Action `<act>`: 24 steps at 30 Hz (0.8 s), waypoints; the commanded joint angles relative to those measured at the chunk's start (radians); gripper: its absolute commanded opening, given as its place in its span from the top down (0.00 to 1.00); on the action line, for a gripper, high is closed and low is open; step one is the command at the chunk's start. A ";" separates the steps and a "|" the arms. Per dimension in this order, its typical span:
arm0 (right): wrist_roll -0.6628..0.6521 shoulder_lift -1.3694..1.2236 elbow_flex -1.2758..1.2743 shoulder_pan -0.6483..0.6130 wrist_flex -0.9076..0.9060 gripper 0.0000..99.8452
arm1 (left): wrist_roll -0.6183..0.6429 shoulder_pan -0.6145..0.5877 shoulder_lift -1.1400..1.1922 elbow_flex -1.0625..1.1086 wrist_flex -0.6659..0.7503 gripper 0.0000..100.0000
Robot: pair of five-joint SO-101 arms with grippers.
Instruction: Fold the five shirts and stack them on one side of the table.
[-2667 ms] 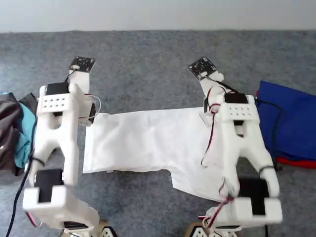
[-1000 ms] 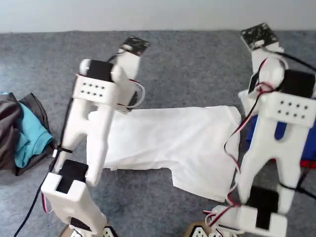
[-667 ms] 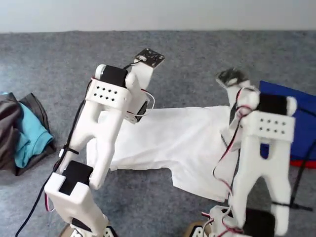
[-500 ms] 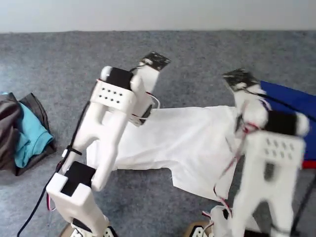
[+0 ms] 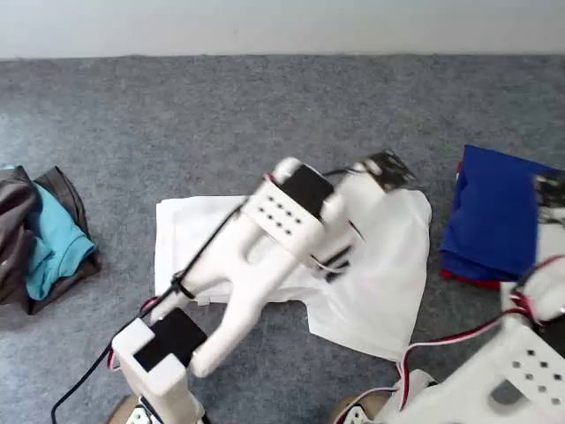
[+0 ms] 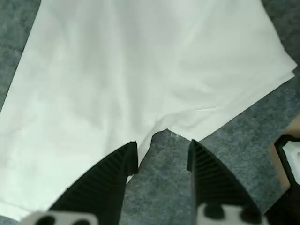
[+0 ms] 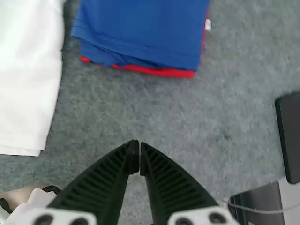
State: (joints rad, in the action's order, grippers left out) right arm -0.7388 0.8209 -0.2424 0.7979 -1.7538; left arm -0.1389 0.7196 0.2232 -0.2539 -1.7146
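Status: blue shirt (image 5: 494, 212) folded, on red layer, R side. White shirt (image 5: 388, 274) part-folded, centre. Grey/teal heap (image 5: 40, 234) unfolded. L gripper (image 6: 162, 149) open above white hem; R gripper (image 7: 138, 146) closed, empty.

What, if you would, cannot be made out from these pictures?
High view: the left arm covers the middle of the white shirt, hiding its folds.
High view: the crumpled pile is cut off by the picture's edge; shirt count unclear.
High view: the right arm is blurred and cropped at the corner.
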 commanded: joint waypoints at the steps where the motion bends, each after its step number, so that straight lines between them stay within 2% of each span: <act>1: -0.015 0.024 0.005 0.065 -0.041 0.99 | -0.012 0.074 0.026 -0.010 0.020 0.78; 10: -0.011 0.024 0.005 0.085 -0.042 0.99 | -0.026 0.226 0.247 -0.153 0.020 0.78; 21: -0.011 0.018 0.005 0.085 -0.042 0.99 | -0.077 0.256 0.465 -0.275 0.020 0.78; 24: -0.011 0.016 0.005 0.085 -0.042 0.99 | -0.077 0.256 0.497 -0.306 0.021 0.83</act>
State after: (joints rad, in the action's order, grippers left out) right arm -0.7449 0.8209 -0.2424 0.8746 -1.7553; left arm -0.2048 0.9682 0.7158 -0.5056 -1.6978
